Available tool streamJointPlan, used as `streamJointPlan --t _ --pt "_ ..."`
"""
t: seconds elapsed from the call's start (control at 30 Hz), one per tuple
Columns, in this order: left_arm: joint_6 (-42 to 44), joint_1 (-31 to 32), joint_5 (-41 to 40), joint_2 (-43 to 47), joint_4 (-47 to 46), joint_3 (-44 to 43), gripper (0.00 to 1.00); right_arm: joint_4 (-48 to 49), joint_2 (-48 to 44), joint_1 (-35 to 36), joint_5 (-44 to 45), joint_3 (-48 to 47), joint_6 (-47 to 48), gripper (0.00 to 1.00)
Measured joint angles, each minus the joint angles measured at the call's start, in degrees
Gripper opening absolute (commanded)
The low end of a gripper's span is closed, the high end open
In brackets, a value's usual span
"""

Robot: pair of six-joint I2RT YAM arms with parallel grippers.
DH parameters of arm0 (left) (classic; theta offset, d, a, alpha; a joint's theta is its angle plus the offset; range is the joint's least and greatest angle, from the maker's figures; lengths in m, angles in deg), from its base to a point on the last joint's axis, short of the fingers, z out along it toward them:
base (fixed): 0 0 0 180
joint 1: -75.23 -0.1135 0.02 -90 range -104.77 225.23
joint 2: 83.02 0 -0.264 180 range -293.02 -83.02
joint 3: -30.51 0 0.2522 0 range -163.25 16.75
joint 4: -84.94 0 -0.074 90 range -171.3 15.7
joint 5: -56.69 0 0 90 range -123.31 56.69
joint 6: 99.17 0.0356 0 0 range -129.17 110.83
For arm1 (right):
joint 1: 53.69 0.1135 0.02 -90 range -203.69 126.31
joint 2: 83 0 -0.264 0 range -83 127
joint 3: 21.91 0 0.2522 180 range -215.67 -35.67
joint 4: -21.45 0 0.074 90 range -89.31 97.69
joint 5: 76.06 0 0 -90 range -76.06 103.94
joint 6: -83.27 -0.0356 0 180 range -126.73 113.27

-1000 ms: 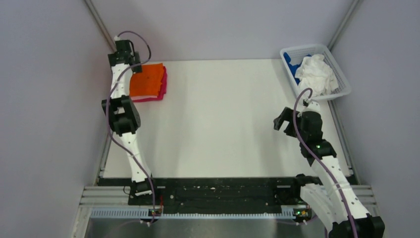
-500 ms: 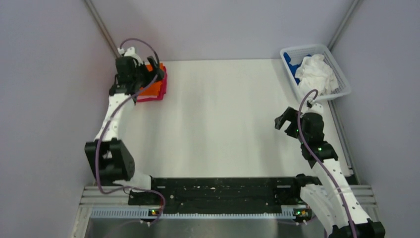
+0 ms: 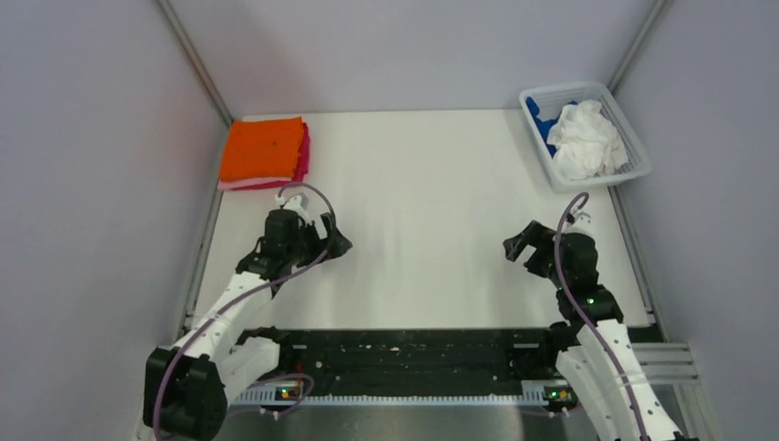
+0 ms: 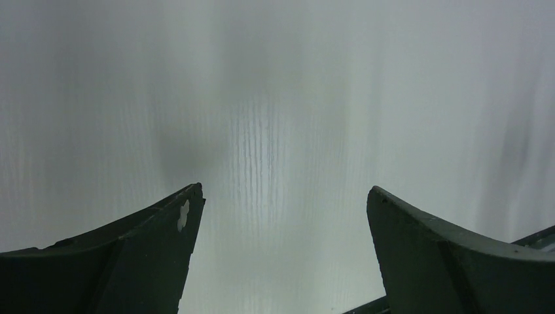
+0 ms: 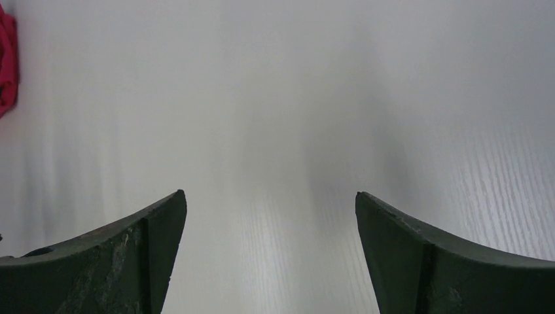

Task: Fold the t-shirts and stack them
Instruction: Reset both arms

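Note:
A folded bright orange t-shirt [image 3: 262, 148] lies on top of a stack at the table's far left corner, with magenta [image 3: 302, 158] and light pink [image 3: 241, 184] edges showing beneath it. A crumpled white t-shirt [image 3: 586, 140] and a bit of blue cloth [image 3: 544, 129] sit in the basket at the far right. My left gripper [image 3: 336, 239] is open and empty over bare table, well in front of the stack; it also shows in the left wrist view [image 4: 285, 193]. My right gripper [image 3: 516, 241] is open and empty over bare table; it also shows in the right wrist view [image 5: 269, 195]. A red cloth edge [image 5: 6, 62] shows at that view's left border.
A white plastic mesh basket [image 3: 613, 99] stands at the far right corner. Grey walls close in the left, back and right sides. A black rail [image 3: 404, 354] runs along the near edge between the arm bases.
My left arm has drawn back from the orange stack at the far left corner toward the near middle-left of the table. The stack now lies uncovered. My right gripper has shifted slightly nearer.

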Motion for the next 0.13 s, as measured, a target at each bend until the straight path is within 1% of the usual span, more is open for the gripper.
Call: streamJointPlan --t 0.13 --pt "-1.3 0.0 -0.1 2.9 -0.6 0.5 0.99 -0.5 -1.9 0.0 -0.2 2.6 -2.0 0.99"
